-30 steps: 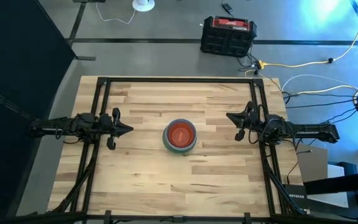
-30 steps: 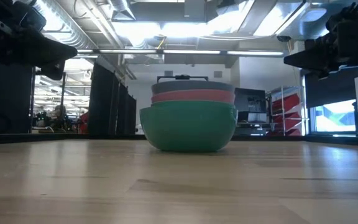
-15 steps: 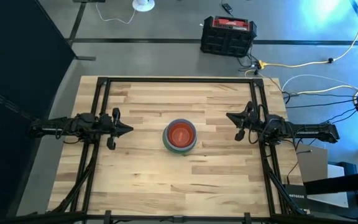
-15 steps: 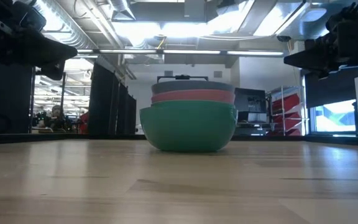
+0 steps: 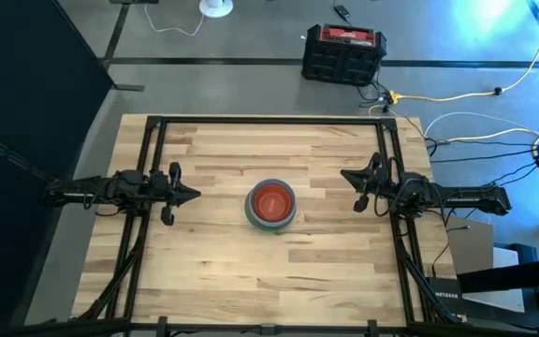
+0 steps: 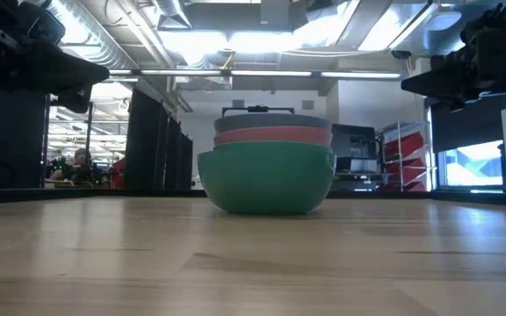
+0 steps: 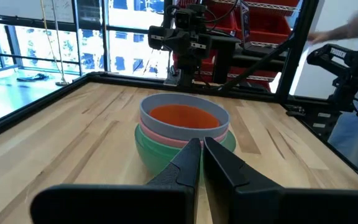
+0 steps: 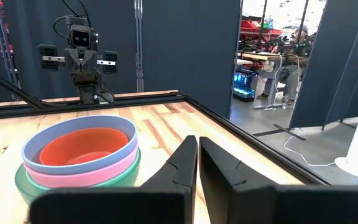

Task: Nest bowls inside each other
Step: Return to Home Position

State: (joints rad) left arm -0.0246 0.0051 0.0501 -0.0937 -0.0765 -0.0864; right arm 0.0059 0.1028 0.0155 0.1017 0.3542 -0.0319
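My left fingers [image 7: 185, 165] and right fingers [image 8: 182, 163] closed, empty. Nested green, pink, blue, orange round plastic bowls [image 7: 182, 127] between them: probably light, slick; I'd pinch the rim.

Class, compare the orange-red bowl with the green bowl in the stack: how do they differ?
The orange-red bowl sits innermost on top; the green bowl is outermost, resting on the table. In the low view the green bowl's side shows, while the orange-red bowl is hidden. Both are round and nested together.

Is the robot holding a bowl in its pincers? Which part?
Nothing is held. The left pincer and right pincer are both shut and empty, apart from the stack of coloured round plastic bowls.
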